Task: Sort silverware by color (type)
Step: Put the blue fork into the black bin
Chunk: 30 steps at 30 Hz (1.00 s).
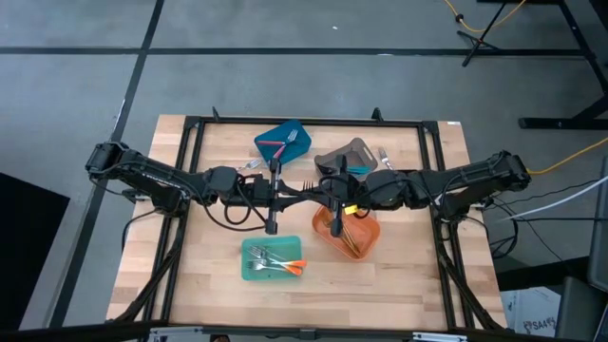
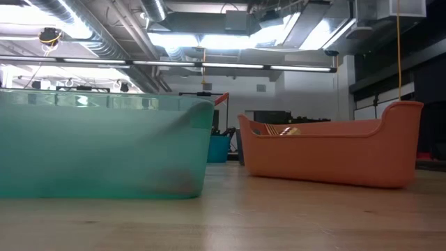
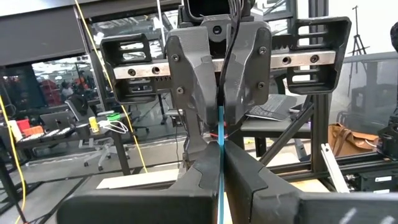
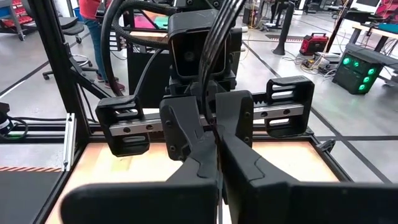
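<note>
We are seeing the two arms meeting tip to tip above the middle of the table (image 1: pixel 399 285), and both grippers are working on one piece of the silverware. The left gripper (image 3: pixel 220 163) is pressing its fingers (image 3: pixel 196 180) together on the blue-handled fork (image 3: pixel 220 146), which is showing edge-on as a thin blue strip running out past those fingertips. Just beyond the strip the right gripper (image 3: pixel 217 127) is facing us, its fingers also drawn together on the fork. From above, the fork (image 1: pixel 307 185) is held upright between the left gripper (image 1: pixel 290 194) and the right gripper (image 1: pixel 321 194), with its tines showing in the short gap between the two sets of fingertips. In the right wrist view the right gripper (image 4: pixel 217 171) is showing its fingers (image 4: pixel 245 168) closed, with the left gripper (image 4: pixel 208 140) straight ahead of them; the fork itself is too thin for us to make out there. Around the fingers, the blue bin (image 1: pixel 275 135) is holding a red-handled fork (image 1: pixel 275 144), the grey bin (image 1: pixel 344 150) is sitting just beside the right fingers, the orange bin (image 1: pixel 369 233) is lying below them with gold utensils (image 1: pixel 350 237), and the teal bin (image 1: pixel 249 258) is holding an orange-handled fork (image 1: pixel 293 267) among other forks.
</note>
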### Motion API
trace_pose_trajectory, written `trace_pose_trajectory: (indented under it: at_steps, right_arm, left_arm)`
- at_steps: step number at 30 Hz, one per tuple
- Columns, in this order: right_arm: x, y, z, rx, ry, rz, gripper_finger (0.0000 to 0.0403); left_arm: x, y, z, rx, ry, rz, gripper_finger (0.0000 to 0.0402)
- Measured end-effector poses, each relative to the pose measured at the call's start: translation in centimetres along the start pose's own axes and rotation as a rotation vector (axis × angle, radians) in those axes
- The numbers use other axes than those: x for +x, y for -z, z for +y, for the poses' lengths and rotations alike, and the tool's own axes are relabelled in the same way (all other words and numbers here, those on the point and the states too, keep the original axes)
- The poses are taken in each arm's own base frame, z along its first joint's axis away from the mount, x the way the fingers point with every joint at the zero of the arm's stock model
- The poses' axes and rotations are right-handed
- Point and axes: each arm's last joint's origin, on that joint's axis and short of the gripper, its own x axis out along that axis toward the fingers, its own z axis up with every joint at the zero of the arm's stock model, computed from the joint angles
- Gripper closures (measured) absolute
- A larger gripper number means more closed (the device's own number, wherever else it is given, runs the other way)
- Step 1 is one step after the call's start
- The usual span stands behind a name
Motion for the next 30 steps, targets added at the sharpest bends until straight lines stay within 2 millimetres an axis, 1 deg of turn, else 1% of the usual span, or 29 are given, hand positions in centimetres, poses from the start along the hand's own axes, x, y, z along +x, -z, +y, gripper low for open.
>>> trace_pose_trajectory:
  at_steps: [17,19,26,30]
  right_arm:
    - [0.0,0.3,-0.2,-0.034,0.026,0.032,0.0402]
    - [0.0,0.4,-0.3,-0.036,0.030,0.041,0.0403]
    - [0.0,0.8,-1.1,-0.044,0.056,0.096,0.0403]
    - [0.1,1.3,-1.6,-0.058,0.079,0.145,0.0403]
  left_arm:
    - [0.0,0.3,0.0,0.004,-0.002,0.028,0.0396]
    - [0.0,0.4,0.0,0.004,-0.015,0.043,0.0388]
    - [0.0,0.6,0.2,0.010,-0.072,0.069,0.0333]
    - [0.0,0.7,0.3,0.012,-0.111,0.081,0.0318]
